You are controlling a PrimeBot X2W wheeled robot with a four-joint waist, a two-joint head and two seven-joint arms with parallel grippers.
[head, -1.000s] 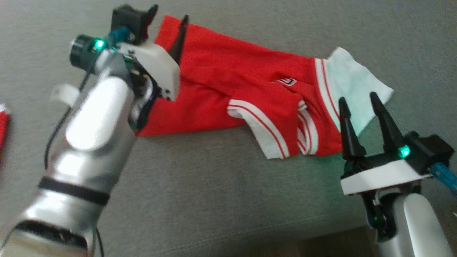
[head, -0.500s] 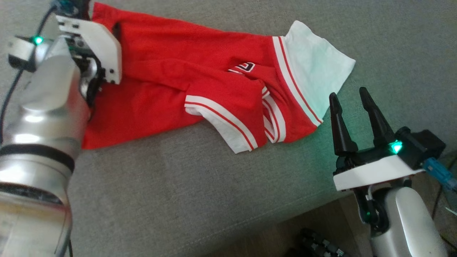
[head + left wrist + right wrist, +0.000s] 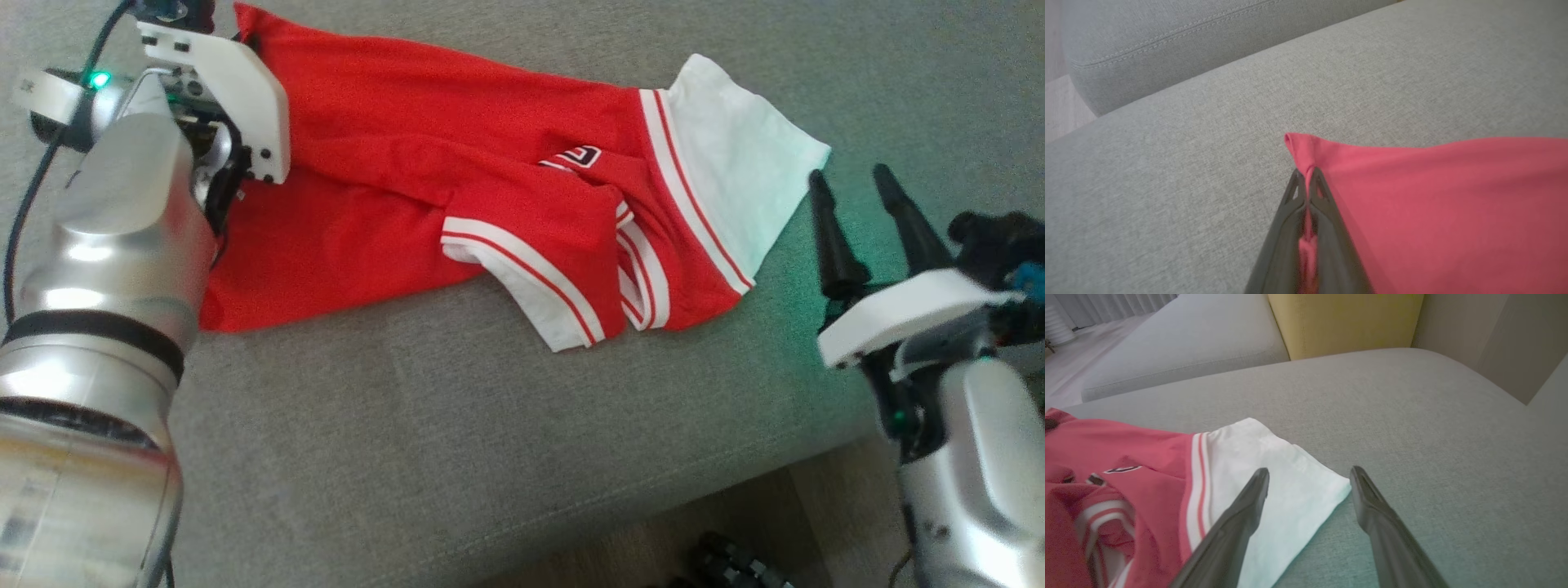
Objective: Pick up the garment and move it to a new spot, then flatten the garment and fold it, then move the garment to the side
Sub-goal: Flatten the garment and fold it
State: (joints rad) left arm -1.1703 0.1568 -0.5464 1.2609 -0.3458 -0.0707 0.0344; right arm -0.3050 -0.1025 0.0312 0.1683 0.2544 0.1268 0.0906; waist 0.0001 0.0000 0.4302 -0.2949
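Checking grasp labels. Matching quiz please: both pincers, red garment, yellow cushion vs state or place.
1. left dark-fingered pincer
2. right dark-fingered pincer
3. red fabric garment with white trim
4. yellow fabric cushion

a. rumpled on grey fabric sofa
b. open, by white sleeve
c. at the sofa seat's far edge
d. shut on the garment's corner

Pairs: 1-d, 2-b, 3-a, 4-c

Open grey cushion (image 3: 490, 457) around garment (image 3: 408, 163)

One garment (image 3: 392, 204), one left hand (image 3: 1306, 173), one right hand (image 3: 849, 175), one sofa (image 3: 490, 449), one cushion (image 3: 1343, 322).
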